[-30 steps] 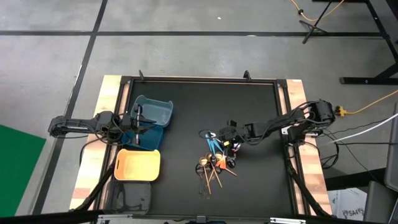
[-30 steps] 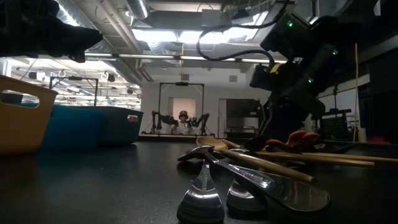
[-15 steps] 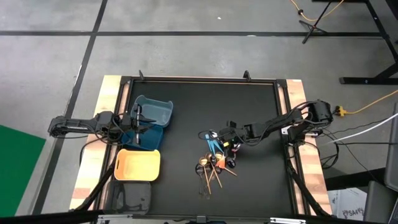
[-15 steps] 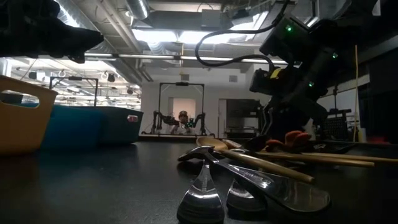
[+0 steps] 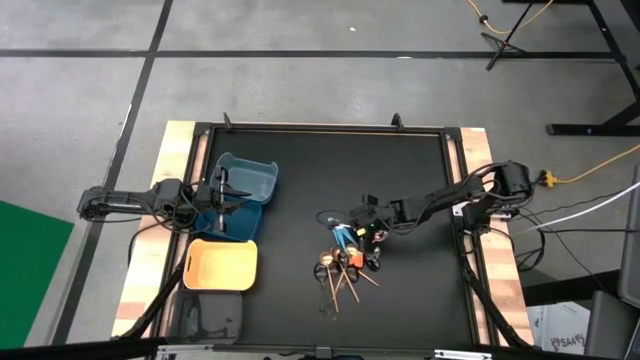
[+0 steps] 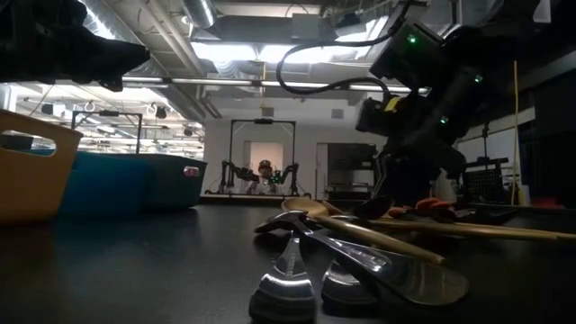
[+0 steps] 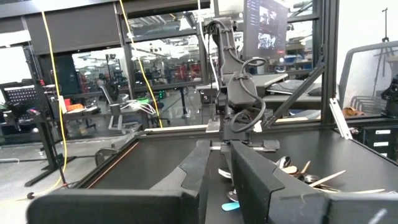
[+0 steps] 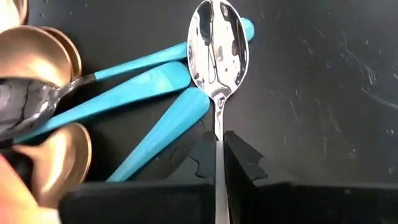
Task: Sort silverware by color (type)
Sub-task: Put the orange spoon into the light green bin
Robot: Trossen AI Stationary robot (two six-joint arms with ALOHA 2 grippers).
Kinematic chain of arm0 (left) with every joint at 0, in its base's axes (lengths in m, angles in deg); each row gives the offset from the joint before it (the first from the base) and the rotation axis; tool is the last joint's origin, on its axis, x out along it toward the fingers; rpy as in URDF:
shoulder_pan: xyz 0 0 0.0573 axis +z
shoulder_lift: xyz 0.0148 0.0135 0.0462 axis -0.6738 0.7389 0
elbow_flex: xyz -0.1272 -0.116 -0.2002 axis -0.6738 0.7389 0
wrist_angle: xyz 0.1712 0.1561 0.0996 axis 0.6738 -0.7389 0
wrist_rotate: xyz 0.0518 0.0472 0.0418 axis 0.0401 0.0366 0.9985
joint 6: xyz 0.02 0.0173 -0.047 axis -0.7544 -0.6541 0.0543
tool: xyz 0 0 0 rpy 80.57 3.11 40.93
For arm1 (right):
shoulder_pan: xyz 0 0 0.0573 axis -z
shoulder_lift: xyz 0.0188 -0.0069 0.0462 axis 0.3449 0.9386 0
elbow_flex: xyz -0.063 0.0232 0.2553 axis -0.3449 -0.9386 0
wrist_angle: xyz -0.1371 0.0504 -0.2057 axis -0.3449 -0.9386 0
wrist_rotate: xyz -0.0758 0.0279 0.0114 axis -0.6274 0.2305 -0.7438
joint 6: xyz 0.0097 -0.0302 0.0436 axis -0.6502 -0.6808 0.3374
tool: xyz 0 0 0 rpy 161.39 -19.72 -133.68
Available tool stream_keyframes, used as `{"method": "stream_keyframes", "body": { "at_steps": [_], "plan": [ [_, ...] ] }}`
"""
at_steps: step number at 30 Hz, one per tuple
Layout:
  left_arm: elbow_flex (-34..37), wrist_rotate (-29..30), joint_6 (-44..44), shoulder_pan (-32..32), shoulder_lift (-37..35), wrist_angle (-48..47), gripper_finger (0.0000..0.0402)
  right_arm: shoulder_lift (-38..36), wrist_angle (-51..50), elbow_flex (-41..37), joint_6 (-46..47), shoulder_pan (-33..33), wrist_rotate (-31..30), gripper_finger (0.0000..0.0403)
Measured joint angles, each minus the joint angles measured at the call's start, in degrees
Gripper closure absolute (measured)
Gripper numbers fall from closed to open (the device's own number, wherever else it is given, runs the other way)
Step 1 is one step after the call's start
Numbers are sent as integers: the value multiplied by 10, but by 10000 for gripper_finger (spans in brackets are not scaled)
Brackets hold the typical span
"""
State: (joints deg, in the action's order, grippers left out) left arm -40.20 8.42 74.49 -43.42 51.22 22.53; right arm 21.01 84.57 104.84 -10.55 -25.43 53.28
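Sorting had hardly begun: the silverware lay heaped mid-table, while the right gripper pinched a silver spoon by its handle (the left gripper, whose fingers I could not read, hovered over the bins).

No text, label, brand, number or sign can be read on the silverware or the bins.
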Motion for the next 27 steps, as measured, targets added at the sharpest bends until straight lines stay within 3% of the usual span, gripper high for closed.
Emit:
{"method": "stream_keyframes", "body": {
  "at_steps": [11, 22, 27],
  "plan": [
    [0, 0, 60, 0, 0, 46, 342, 0, -39, 87, -40, 1, -32, 401],
    [0, 13, 63, 0, 0, 62, 342, -1, -37, 197, -99, 23, -39, 402],
    [0, 23, 129, 0, 0, 61, 342, -1, -34, 239, -108, 47, -48, 402]
  ]
}}
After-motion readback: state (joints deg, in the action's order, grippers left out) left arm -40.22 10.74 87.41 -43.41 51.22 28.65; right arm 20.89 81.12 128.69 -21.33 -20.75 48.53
